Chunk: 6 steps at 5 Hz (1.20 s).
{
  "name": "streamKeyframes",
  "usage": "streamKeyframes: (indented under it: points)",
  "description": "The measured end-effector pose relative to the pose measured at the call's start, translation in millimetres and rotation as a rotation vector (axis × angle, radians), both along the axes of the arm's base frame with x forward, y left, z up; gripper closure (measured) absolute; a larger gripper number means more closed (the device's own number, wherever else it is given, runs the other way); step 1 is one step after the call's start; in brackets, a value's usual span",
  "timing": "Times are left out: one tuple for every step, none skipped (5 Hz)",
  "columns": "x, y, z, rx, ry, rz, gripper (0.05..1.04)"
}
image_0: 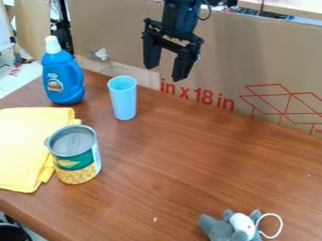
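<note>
While the fingers (183,64) hang apart, a cup (124,100) stands nearby.

We seem to be in a lab: a robot arm (180,19) over a table (189,160), cardboard (232,52) standing behind.

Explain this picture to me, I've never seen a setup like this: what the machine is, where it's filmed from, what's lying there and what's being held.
The black machine at the top is a robot arm; its two-finger gripper hangs open above the far side of the table, holding nothing. The one picture comes from a fixed camera looking down at a slant. Along the far side stand a blue bottle with a white cap and a light blue cup. Nearer are a folded yellow cloth and a can beside it. A gray plush toy with a white loop lies at the near edge.
</note>
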<state>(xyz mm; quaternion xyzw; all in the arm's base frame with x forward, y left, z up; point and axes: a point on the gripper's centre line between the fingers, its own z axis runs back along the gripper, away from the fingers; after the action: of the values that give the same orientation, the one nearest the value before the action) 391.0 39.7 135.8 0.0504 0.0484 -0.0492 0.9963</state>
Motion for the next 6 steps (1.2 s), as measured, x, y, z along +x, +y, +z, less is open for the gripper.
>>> streamKeyframes:
  points:
    - [0, 14, -0.6, 0.003, -0.005, 0.027, 0.082]
    - [-3, 30, -3.7, 0.001, 0.002, 0.071, 0.082]
    - [-5, 35, -18.7, -0.004, 0.039, 0.080, 0.082]
    - [-5, 50, -25.0, -0.027, 0.021, 0.095, 0.082]
    - [-5, 50, -33.8, -0.065, 0.018, 0.080, 0.083]
    - [-5, 54, -41.7, -0.087, 0.008, 0.083, 0.082]
